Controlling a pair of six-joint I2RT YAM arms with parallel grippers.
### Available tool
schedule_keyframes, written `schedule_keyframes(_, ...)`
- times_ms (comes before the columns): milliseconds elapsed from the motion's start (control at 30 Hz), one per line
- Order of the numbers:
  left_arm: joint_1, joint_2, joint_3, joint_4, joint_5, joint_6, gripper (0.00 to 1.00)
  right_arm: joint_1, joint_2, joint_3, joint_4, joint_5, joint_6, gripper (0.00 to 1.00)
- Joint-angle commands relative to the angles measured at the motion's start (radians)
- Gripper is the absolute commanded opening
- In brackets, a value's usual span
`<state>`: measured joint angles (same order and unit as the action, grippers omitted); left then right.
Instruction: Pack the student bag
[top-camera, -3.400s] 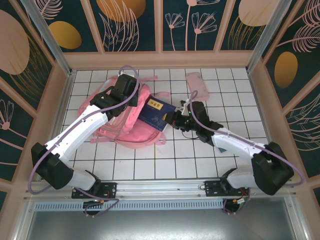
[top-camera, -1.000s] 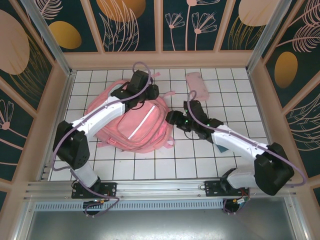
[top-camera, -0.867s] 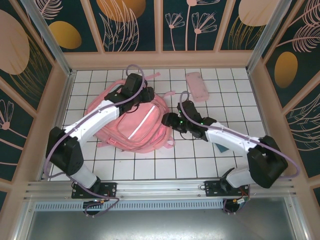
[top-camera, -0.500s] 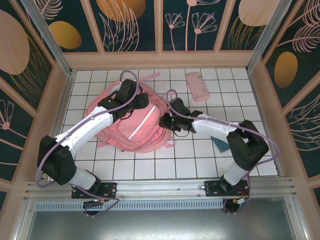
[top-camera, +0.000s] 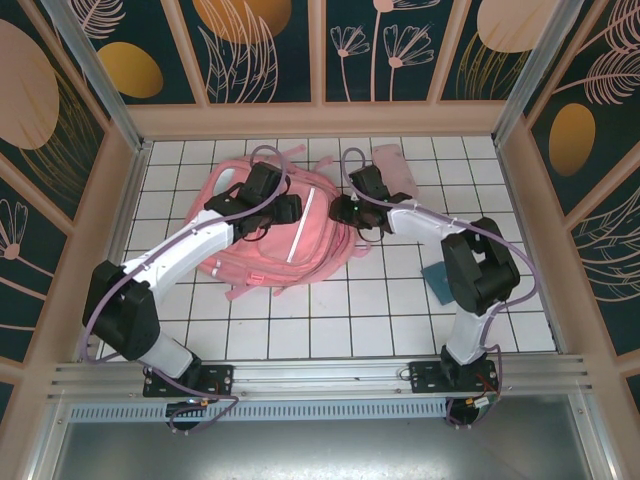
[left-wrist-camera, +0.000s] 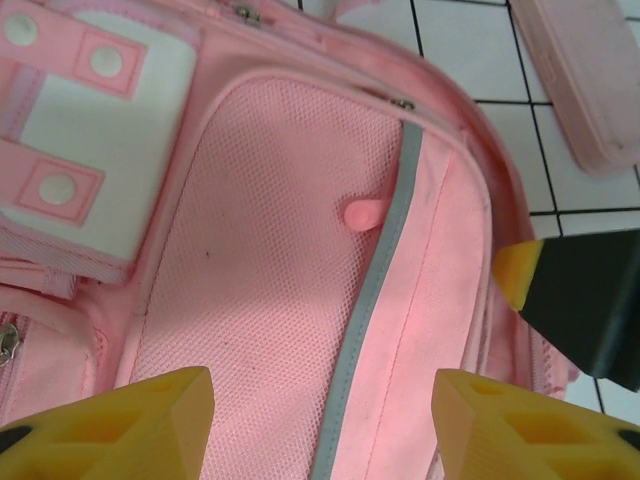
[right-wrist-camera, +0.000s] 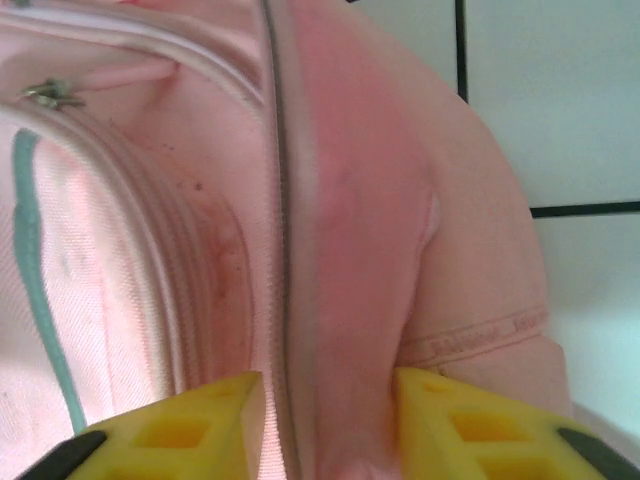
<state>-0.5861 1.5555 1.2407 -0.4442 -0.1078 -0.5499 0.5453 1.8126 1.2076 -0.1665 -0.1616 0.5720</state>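
Your student bag (top-camera: 290, 235) has slid toward the table's (top-camera: 380, 320) far side and turned; you cannot see inside it. Count 1 bag, 1 pink pouch (top-camera: 398, 165) just beside it, 1 teal sheet (top-camera: 437, 274) well apart. The left gripper (left-wrist-camera: 320, 385) hangs released over its front. The right gripper (right-wrist-camera: 325, 385) straddles its edge, and you cannot tell whether it pinches.

A white gridded floor (top-camera: 380, 320) sits boxed by dark teal walls (top-camera: 355, 75) with peach leaf and circle patterns.
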Motion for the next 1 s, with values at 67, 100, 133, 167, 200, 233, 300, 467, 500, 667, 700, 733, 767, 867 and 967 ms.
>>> schedule_keyframes(67,-0.006,-0.004,-0.024,-0.050,-0.014,0.037,0.61,0.007,-0.164,-0.067,-0.044,0.035,-0.045,0.60)
schedule_keyframes(100,-0.005,-0.009,-0.028,-0.062,-0.040,0.032,0.61,0.007,-0.207,-0.102,-0.049,0.049,-0.039,0.62)
schedule_keyframes(133,-0.004,-0.020,-0.034,-0.070,-0.066,0.026,0.62,0.007,-0.247,-0.137,-0.055,0.066,-0.030,0.63)
schedule_keyframes(167,-0.004,-0.033,-0.043,-0.073,-0.098,0.019,0.64,0.016,-0.280,-0.164,-0.066,0.089,-0.021,0.63)
schedule_keyframes(200,-0.003,-0.051,-0.056,-0.076,-0.132,0.001,0.66,0.043,-0.310,-0.197,-0.079,0.114,-0.009,0.64)
schedule_keyframes(233,0.000,-0.070,-0.073,-0.072,-0.160,-0.014,0.69,0.075,-0.338,-0.225,-0.093,0.140,0.005,0.64)
schedule_keyframes(300,0.010,-0.117,-0.115,-0.056,-0.194,-0.051,0.72,0.153,-0.369,-0.256,-0.128,0.189,0.052,0.64)
schedule_keyframes(467,0.035,-0.231,-0.257,-0.004,-0.162,-0.154,0.76,0.388,-0.359,-0.297,-0.108,0.249,0.202,0.61)
schedule_keyframes(500,0.045,-0.256,-0.300,0.005,-0.147,-0.181,0.76,0.438,-0.340,-0.288,-0.098,0.258,0.225,0.61)
schedule_keyframes(667,0.121,-0.398,-0.504,0.062,-0.025,-0.321,0.73,0.585,-0.211,-0.206,-0.062,0.287,0.294,0.59)
schedule_keyframes(700,0.137,-0.434,-0.553,0.091,0.009,-0.351,0.72,0.603,-0.184,-0.188,-0.052,0.289,0.303,0.58)
schedule_keyframes(733,0.150,-0.461,-0.595,0.116,0.040,-0.377,0.72,0.612,-0.165,-0.176,-0.047,0.289,0.309,0.58)
schedule_keyframes(767,0.165,-0.488,-0.641,0.147,0.083,-0.407,0.71,0.617,-0.151,-0.167,-0.043,0.293,0.320,0.58)
schedule_keyframes(867,0.187,-0.535,-0.756,0.249,0.169,-0.489,0.70,0.617,-0.134,-0.167,-0.009,0.285,0.349,0.58)
schedule_keyframes(967,0.190,-0.554,-0.832,0.344,0.213,-0.571,0.67,0.618,-0.128,-0.173,0.010,0.271,0.370,0.57)
